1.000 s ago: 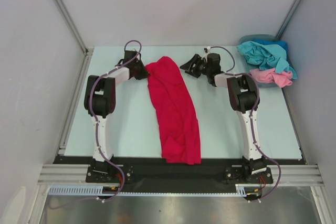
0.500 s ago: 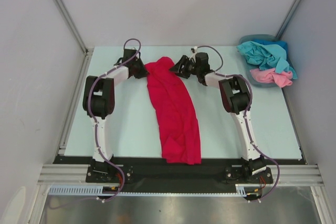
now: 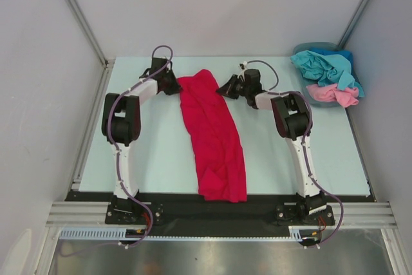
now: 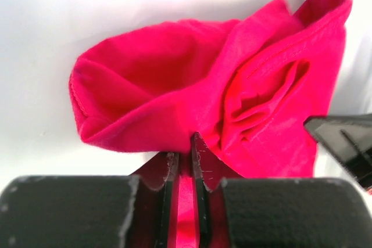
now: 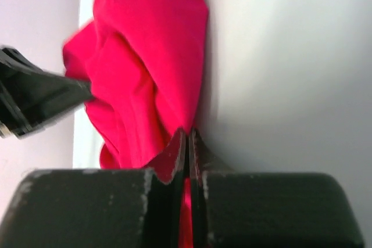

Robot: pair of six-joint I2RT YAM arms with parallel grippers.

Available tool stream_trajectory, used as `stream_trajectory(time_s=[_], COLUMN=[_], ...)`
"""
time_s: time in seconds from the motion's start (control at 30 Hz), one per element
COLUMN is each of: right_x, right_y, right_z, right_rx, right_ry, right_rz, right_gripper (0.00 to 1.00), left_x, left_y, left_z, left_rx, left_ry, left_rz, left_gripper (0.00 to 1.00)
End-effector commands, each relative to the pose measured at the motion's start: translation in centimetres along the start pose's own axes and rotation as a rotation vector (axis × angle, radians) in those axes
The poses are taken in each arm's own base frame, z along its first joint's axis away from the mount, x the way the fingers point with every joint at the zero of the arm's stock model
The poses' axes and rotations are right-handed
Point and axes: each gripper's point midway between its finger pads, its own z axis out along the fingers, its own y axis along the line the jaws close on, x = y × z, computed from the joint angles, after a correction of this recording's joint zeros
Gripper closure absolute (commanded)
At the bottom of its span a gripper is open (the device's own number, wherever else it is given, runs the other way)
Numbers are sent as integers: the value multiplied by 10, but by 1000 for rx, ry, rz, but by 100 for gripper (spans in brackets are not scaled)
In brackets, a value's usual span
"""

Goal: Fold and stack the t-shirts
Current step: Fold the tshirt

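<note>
Lying lengthwise on the table (image 3: pixel 161 146), the red t-shirt (image 3: pixel 215 136) is stretching as a long rumpled strip from the near edge to the far middle. Its near end is overlapping the black strip (image 3: pixel 167 205) at the table front. Both arms are reaching from their bases, one on each side of the shirt, toward its far end. The left gripper (image 4: pixel 185 149) is pinching the shirt's far-left corner, jaws nearly together with red cloth caught between them. The right gripper (image 5: pixel 187 137) is clamping the far-right edge, jaws almost touching, red cloth showing in the slit. The two grippers are facing each other across the bunched far end, near but apart. Farther back, at the far right corner, the basket (image 3: pixel 315 47) is holding a crumpled teal t-shirt (image 3: pixel 325 66) and a pink t-shirt (image 3: pixel 331 94). Both are spilling over its rim, well apart from the red one.
</note>
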Motion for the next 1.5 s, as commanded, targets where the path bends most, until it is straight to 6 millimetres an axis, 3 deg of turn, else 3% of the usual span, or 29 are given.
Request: stream_trajectory(time_s=[0.0,0.03,0.13,0.3,0.4,0.47,0.57,0.77,0.93,1.07,1.2,1.33,1.37,1.4,1.47], right_x=[-30,-28,-46,-76,-93,-107,-130,-154,-148,-131,-117,-112,-113,-116,-122], right_y=[18,7,4,-4,-8,-8,-11,-21,-30,-42,-42,-42,-40,-39,-28], right_z=[-23,-30,-42,-51,-52,-48,-43,-31,-34,-39,-41,-44,-45,-46,-48], right_rx=[21,45,73,91,101,102,103,102,115,130,122,125,125,124,110], right_ry=[-114,-130,-201,-260,-275,-284,-298,-311,-306,-298,-291,-284,-287,-290,-302], right_rz=[-57,-49,-52,-38,-33,-30,-23,-9,6,30,48,46,40,38,19], right_gripper=[100,100,100,100,100,100,100,100,100,100,100,100,98,72,48], left_x=[-29,-28,-27,-24,-18,-5,-5,-21,-31,-38,-42,-41,-45,-41,-49], left_y=[-25,-30,-49,-88,-99,-95,-91,-84,-73,-62,-62,-63,-69,-66,-79], left_z=[-7,-6,2,4,11,21,30,38,39,39,41,42,36,36,24], left_rx=[31,46,68,125,157,146,128,100,70,33,26,29,41,38,68], left_ry=[-52,-38,-10,18,48,94,100,72,47,25,4,5,-9,-2,-40], left_rz=[54,62,115,196,219,226,223,169,163,169,165,151,153,155,174], left_gripper=[87,87,87,87,87,87,85,75,70,65,49,43,42,42,41])
